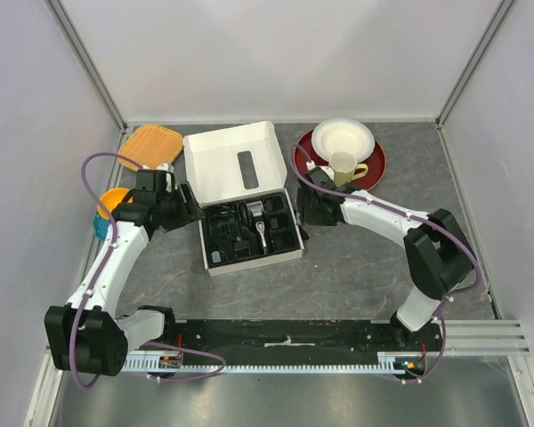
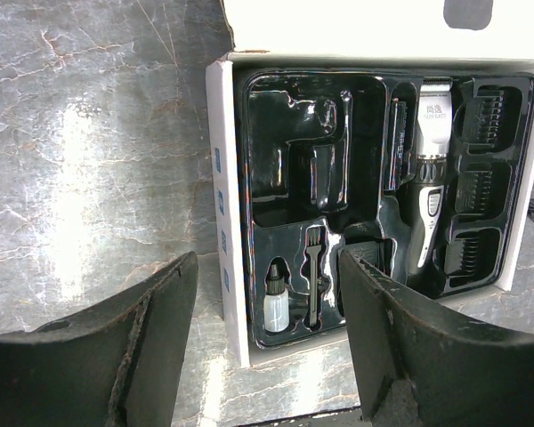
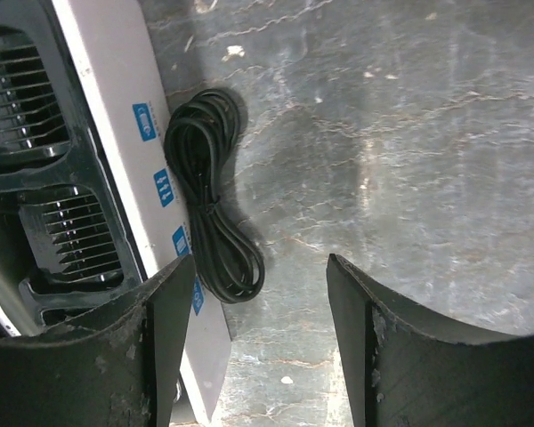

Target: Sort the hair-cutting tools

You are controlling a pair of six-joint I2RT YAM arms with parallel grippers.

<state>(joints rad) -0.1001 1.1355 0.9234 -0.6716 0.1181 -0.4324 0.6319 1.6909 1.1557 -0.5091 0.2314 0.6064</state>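
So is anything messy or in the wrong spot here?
One thing: a coiled black cable lies loose on the table, beside the white box, not inside it. The black moulded tray has a big pocket with nothing in it. Nothing looks spilled or broken.

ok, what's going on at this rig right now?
Both arms hover at an open white box, left pincer and right pincer open and empty. The clipper, comb attachments, cleaning brush and a small bottle sit in its black tray. A coiled black cable lies on the table beside the box, below the right pincer.
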